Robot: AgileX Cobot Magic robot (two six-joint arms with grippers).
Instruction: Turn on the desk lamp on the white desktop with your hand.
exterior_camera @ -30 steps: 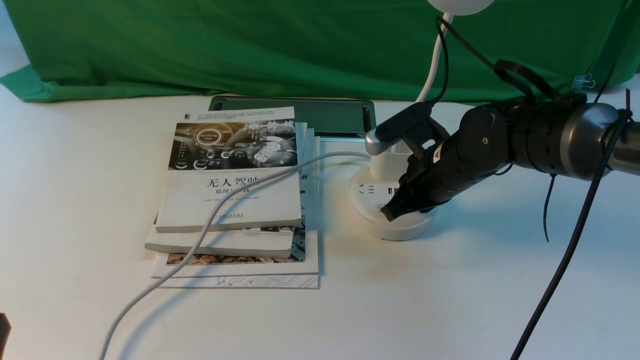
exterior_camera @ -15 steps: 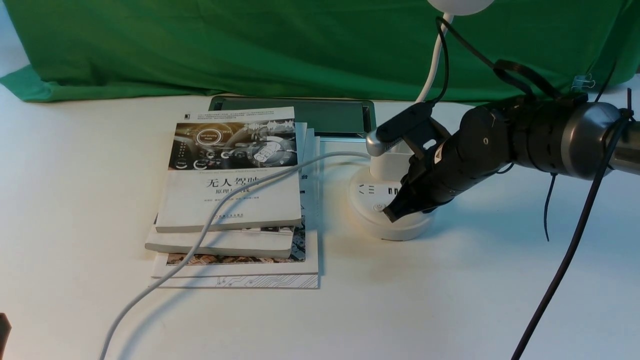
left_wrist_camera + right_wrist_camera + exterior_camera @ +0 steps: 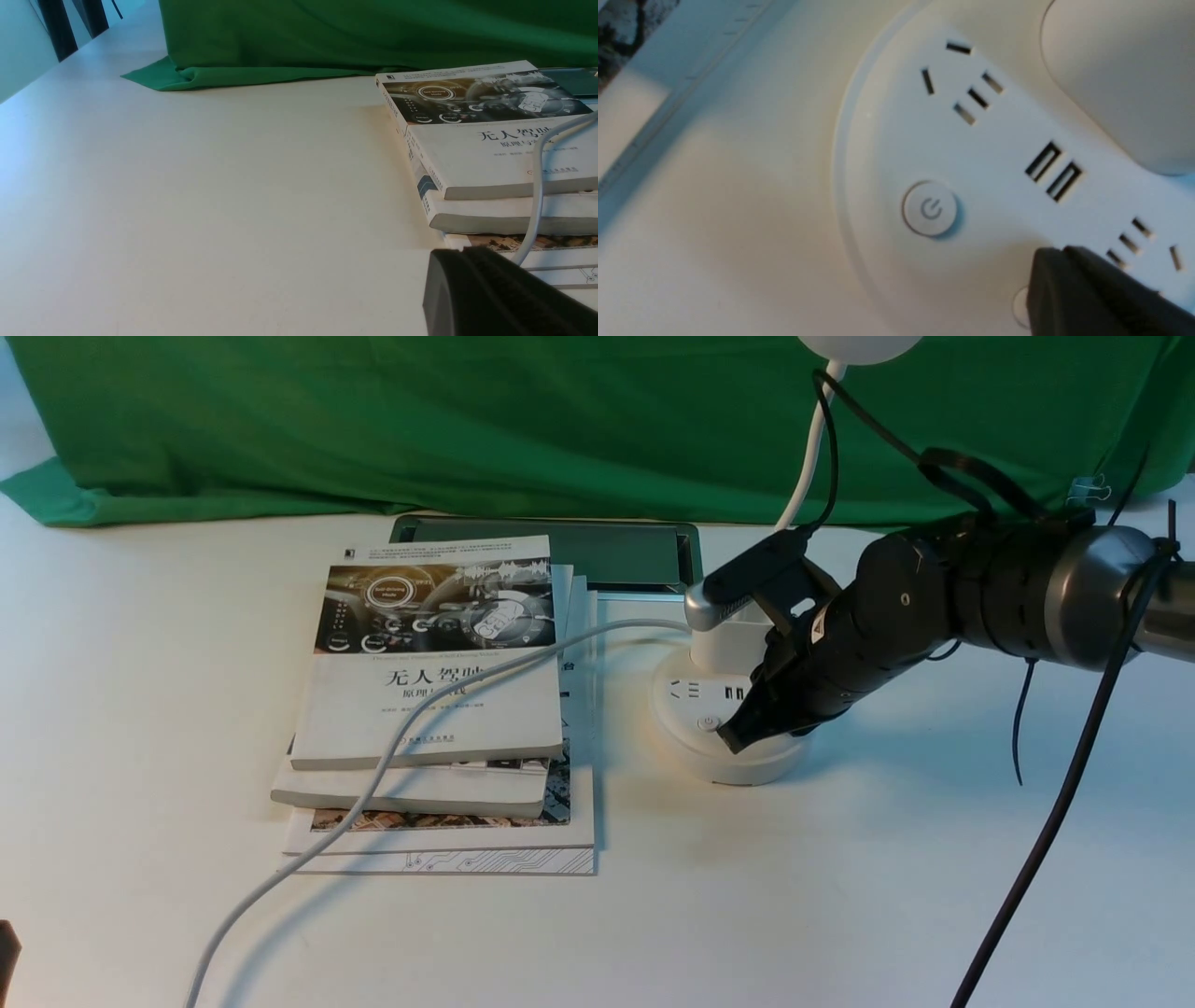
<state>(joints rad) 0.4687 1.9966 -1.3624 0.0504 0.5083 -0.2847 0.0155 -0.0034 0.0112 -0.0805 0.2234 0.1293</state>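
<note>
While your left tool (image 3: 490, 289), tips together, sits well off beyond the books (image 3: 429, 709), the desk lamp (image 3: 724, 747) stands on the tabletop (image 3: 140, 709) right under your right tool (image 3: 730, 739). That tool's tips are pressed together, empty. The power button (image 3: 930, 208) lies just left of them, and a second button (image 3: 1019, 304) is half hidden beneath.

Lamp head (image 3: 859, 345) cropped; 2nd btn (image 3: 1020, 305) prob. hidden under right gripper (image 3: 1057, 267).
</note>
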